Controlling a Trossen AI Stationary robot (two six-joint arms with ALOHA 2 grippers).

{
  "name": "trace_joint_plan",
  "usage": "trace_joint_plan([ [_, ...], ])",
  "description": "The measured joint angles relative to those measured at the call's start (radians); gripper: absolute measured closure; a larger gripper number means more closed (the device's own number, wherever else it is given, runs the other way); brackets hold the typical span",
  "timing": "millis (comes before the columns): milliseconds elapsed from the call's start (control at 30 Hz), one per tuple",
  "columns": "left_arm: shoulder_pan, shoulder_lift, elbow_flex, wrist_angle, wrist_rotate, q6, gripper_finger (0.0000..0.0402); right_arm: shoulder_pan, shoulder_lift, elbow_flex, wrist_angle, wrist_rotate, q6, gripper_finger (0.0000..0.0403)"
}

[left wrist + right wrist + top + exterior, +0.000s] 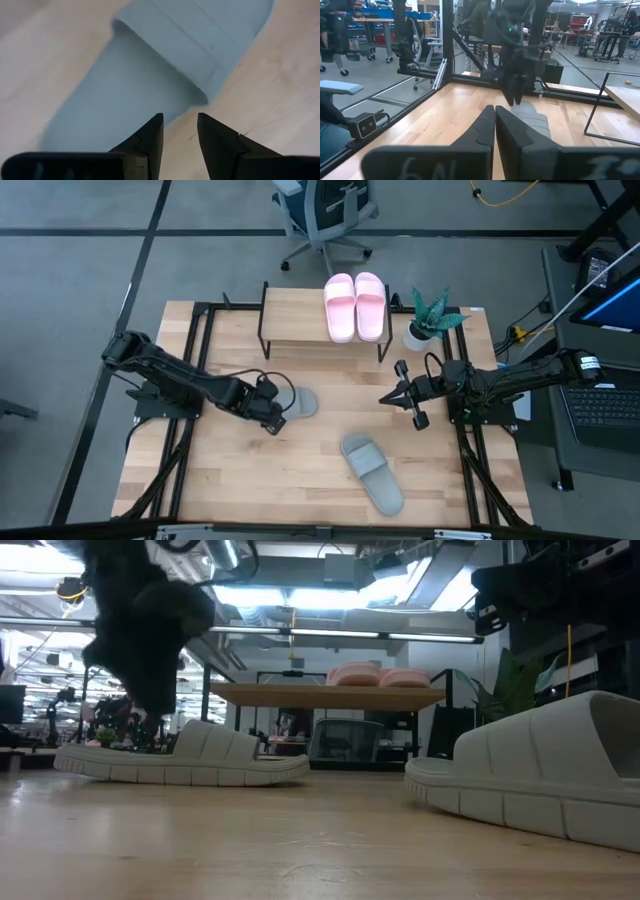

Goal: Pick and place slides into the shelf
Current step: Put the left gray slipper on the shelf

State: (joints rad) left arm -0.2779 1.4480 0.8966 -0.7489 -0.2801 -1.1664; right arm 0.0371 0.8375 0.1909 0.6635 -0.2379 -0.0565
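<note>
One grey-green slide (297,402) lies half hidden under the left hand (274,402).

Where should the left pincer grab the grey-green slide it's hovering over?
Probably the heel-side edge of the sole. The left pincer hangs open just above the grey-green slide, which lies flat and upright on the table. Its sole is thin there, free of the wide strap, so coming straight down, one finger each side of the rim, looks safest.
</note>
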Motion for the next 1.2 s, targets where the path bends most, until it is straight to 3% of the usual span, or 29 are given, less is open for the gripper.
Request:
trace_joint_plan([
  [200, 0.004, -0.076, -0.143, 0.311, -0.009, 0.047, 0.029, 0.0, 0.0, 0.0, -0.001, -0.001, 0.003, 0.0386],
  [467, 0.004, -0.195, -0.238, 0.327, -0.065, -0.001, 0.029, 0.0, 0.0, 0.0, -0.003, -0.001, 0.002, 0.0386],
  [933, 0.024, -0.203, -0.382, 0.633, -0.076, 0.017, 0.029, 0.0, 0.0, 0.0, -0.003, -0.001, 0.001, 0.0386],
  [1200, 0.047, -0.203, -0.385, 0.638, -0.076, 0.024, 0.029, 0.0, 0.0, 0.0, -0.003, -0.001, 0.001, 0.0386],
])
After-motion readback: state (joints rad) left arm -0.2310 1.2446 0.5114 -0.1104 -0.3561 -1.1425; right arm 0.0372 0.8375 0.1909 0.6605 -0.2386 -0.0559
